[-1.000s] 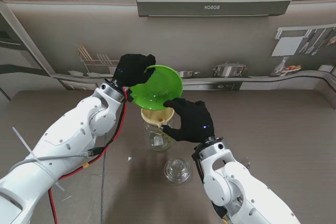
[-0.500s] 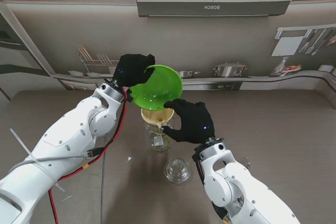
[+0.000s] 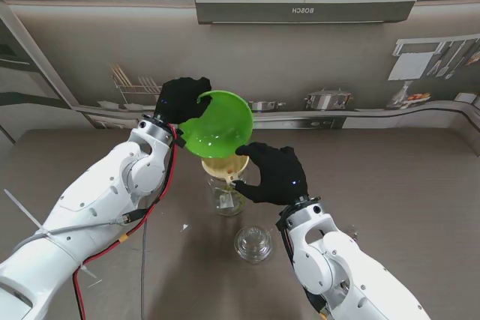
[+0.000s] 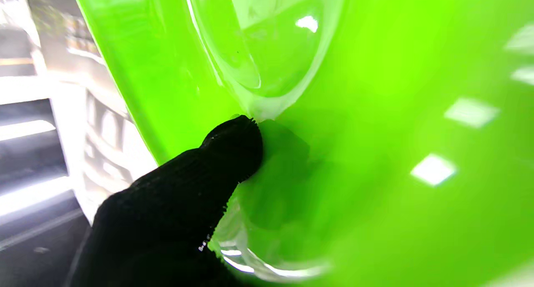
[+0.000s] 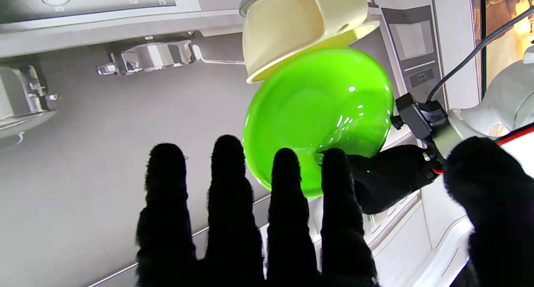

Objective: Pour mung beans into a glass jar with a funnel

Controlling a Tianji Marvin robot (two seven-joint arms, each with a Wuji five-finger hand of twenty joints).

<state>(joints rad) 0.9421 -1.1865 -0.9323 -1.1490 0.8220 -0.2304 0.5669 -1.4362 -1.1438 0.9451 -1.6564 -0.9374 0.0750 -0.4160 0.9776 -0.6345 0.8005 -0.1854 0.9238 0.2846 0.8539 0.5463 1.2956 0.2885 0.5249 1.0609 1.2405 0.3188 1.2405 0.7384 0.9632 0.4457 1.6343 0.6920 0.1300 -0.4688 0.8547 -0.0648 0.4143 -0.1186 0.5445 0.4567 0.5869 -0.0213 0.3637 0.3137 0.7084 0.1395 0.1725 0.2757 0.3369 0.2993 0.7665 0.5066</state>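
Glossy green bowl [image 3: 217, 124] shifted left, clasped by left hand [image 3: 182, 97]; right hand [image 3: 275, 174] splayed beside cream funnel [image 3: 223, 165].

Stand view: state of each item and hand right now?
Green plastic bowl: tilted over the funnel, looks empty, held by left hand.
Cream plastic funnel: seated in the jar mouth.
Clear glass jar: upright, open.
Clear glass lid: off, on the table nearer to me.
Left hand: gripping the bowl.
Right hand: fingers spread beside the funnel.
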